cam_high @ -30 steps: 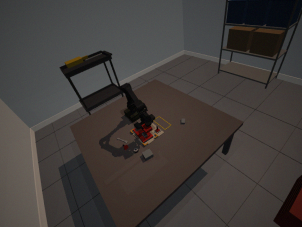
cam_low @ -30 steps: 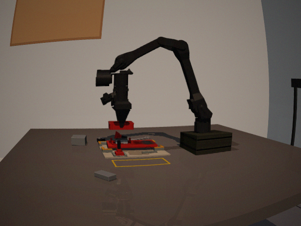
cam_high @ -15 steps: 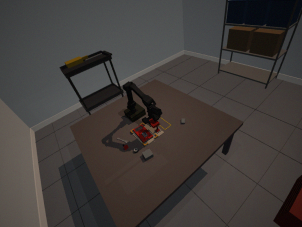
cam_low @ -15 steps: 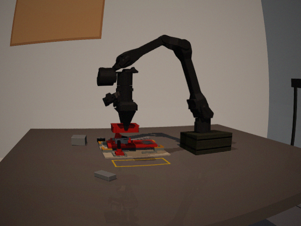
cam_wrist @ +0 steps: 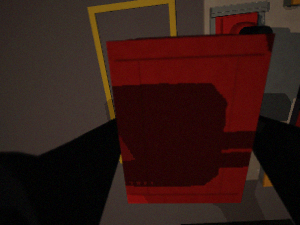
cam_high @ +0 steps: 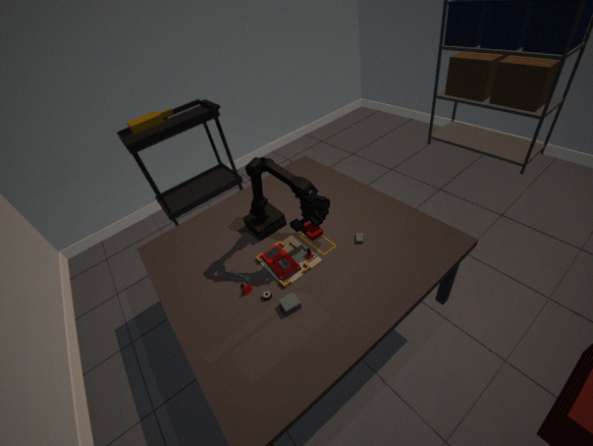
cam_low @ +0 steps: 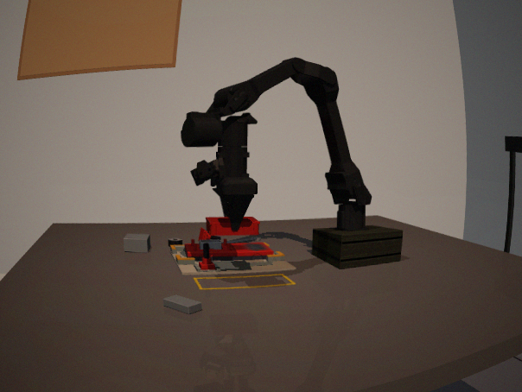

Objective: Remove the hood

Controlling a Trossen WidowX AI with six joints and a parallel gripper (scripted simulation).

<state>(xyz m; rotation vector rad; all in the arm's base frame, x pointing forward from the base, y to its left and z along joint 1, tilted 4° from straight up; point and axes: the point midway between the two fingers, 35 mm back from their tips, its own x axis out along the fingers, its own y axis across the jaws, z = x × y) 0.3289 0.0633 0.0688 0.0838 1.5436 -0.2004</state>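
The red hood (cam_high: 314,232) (cam_low: 213,225) (cam_wrist: 170,69) is held level in the air, clear of the table. My gripper (cam_high: 306,227) (cam_low: 235,228) (cam_wrist: 182,123) is shut on it, one finger on each side. The yellow marked area (cam_high: 324,253) (cam_low: 248,286) (cam_wrist: 132,4) is a flat outline on the table. In the wrist view the hood covers part of that outline, and the rest runs out past its upper left. The red toy car (cam_high: 274,253) (cam_low: 255,249) lies beside the area, its grey inner block uncovered. The hood's exact height is hard to tell.
A red piece with a black post (cam_high: 309,254) (cam_low: 206,262) stands on the car's board near the area. A small grey block (cam_high: 359,239) (cam_low: 181,304) lies past the area. A larger grey block (cam_high: 290,303) (cam_low: 136,243) and a wheel (cam_high: 266,295) lie beyond the car.
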